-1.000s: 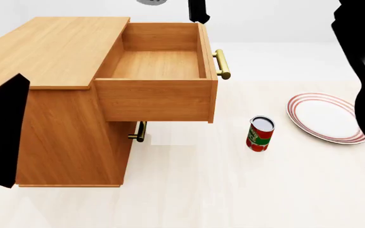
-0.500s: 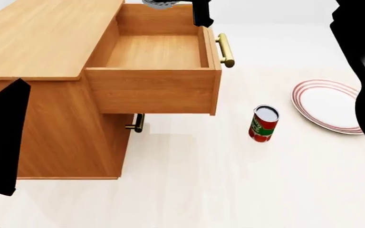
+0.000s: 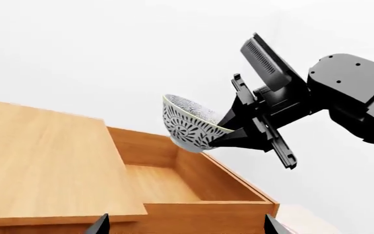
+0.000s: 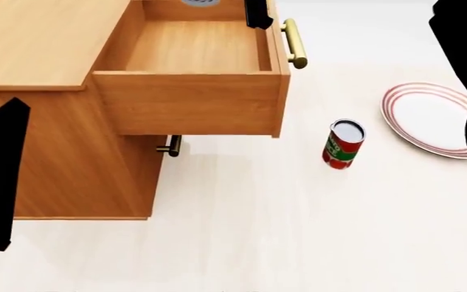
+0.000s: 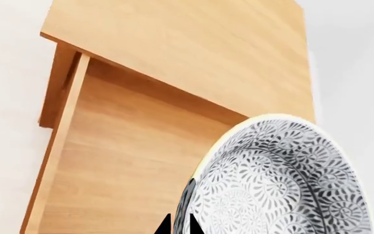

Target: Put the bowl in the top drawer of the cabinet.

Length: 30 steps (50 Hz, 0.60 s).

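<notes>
The right pincer (image 3: 229,131) is clamped on the rim of the bowl (image 3: 190,124), holding it tipped on its side in the air above the top drawer (image 4: 193,64). Seen from the left wrist, the bowl hangs over the drawer's back half, clear of the wood and touching nothing but the pincer. From the right wrist the patterned side of the bowl fills the near corner, with the drawer floor below it.

The drawer stands pulled well out of the cabinet (image 4: 79,164), its inside bare, its brass handle (image 4: 295,42) on the front facing the can (image 4: 343,143). The lower drawer is shut; only its handle (image 4: 171,146) peeps out under the open one.

On the floor beside the cabinet, the red can stands upright, and a plate (image 4: 428,118) with red rim rings lies further out, well apart from it.

Of the left pincer only two dark tips (image 3: 101,225) show at the edge of its own camera, set wide apart and holding nothing.
</notes>
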{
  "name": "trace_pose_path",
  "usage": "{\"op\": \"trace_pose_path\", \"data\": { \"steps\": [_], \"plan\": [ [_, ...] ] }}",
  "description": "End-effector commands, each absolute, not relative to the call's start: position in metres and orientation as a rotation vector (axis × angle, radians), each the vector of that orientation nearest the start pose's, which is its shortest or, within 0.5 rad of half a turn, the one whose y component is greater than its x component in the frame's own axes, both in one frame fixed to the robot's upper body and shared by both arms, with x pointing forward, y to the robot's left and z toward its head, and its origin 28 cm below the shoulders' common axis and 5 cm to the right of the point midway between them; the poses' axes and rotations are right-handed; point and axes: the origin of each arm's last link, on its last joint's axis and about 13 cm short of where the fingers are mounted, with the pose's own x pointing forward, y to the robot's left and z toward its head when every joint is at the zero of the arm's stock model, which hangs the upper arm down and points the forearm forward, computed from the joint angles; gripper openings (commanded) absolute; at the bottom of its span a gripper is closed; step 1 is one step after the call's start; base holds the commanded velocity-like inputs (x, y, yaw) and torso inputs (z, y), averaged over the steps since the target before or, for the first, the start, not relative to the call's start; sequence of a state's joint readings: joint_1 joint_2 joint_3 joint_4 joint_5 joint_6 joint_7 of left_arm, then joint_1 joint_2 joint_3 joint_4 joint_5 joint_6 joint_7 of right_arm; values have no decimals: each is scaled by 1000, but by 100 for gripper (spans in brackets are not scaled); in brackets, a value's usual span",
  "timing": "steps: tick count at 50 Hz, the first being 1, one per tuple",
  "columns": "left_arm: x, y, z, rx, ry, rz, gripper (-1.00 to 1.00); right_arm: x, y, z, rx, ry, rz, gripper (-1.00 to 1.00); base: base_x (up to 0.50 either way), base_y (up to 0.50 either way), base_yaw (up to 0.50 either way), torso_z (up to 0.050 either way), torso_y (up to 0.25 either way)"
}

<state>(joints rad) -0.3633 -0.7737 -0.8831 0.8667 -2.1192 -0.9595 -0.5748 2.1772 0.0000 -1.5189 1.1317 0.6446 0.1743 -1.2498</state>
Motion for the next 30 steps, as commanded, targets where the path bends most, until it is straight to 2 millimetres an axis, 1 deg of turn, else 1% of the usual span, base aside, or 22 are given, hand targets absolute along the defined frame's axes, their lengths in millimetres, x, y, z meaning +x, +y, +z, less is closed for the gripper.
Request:
{"op": "trace_pose_path", "data": {
  "steps": [1,16,30],
  "plan": [
    [109,295,278,-290,-328,-460,100,360,-42,521,-1238,51,1145,-100,0,0,0,0,-90],
    [107,296,278,-293,-331,-461,100,360,-40,519,-1250,64,1163,-100,0,0,0,0,-88],
    [109,295,276,-298,-328,-463,100,361,-39,517,-1252,72,1169,-100,0,0,0,0,-82]
  ]
}}
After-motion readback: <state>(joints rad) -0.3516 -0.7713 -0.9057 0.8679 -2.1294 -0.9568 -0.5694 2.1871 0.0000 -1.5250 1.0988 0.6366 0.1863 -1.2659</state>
